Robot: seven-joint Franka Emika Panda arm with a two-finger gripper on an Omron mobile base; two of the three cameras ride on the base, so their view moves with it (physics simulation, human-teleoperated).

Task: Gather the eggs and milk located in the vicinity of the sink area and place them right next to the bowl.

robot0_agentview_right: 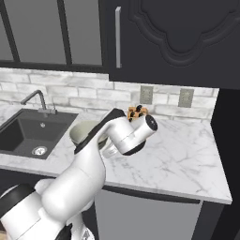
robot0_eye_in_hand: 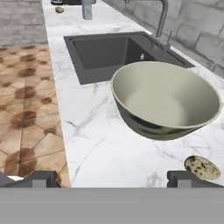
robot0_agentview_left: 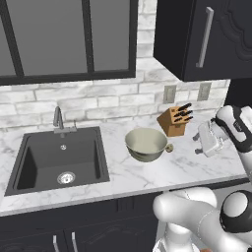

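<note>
The bowl, wide and beige-olive with a cream inside, stands on the marble counter right of the sink. A speckled egg lies on the counter touching nothing, just beside the bowl; it is small against the bowl's right side. My gripper hovers right of the bowl, open, with nothing between its fingertips. Far beyond the sink, a pale blue-grey carton, the milk, stands with a second egg to its left. The bowl is partly hidden by my arm.
A knife block stands behind the bowl near the wall. The slim faucet rises at the sink's back edge. Bare marble counter stretches to the right. The counter's front edge drops to a tiled floor.
</note>
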